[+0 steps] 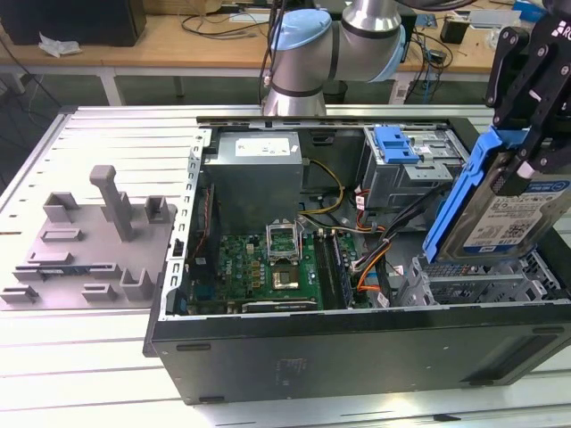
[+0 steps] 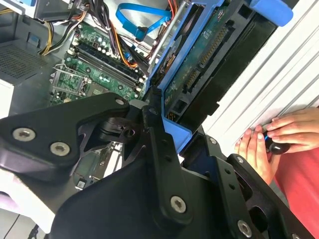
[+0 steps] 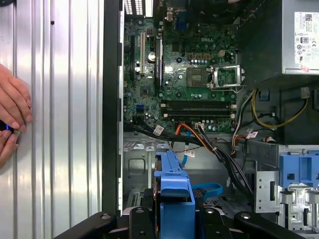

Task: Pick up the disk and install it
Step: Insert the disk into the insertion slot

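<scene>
Clamping disk [image 1: 504, 212], fingers [image 2: 158, 149] sit over PC case [image 1: 357, 346], prob. clear.

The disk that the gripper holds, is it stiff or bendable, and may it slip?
Probably stiff: the disk is a flat metal block and hangs tilted from the gripper without sagging. Likely heavy for its size, so it might pivot in the grip. Its blue carrier frame looks like smooth plastic, so some slipping seems possible.
</scene>
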Tool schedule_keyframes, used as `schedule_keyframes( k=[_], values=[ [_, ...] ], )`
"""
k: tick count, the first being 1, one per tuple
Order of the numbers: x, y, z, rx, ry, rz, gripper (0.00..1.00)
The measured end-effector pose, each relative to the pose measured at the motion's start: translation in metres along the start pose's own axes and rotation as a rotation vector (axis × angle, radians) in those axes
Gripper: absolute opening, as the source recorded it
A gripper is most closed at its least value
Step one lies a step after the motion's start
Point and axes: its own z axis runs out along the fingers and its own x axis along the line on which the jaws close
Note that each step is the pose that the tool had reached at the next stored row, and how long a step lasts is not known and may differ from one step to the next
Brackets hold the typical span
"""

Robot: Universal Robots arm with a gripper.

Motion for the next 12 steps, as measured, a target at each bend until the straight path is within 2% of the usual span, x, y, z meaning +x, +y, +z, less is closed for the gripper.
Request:
schedule_keyframes(
  k=[12],
  values=[
    [0.0003,-0.0011,0.0050,0.0000,0.0000,0.000,0.37]
  ],
)
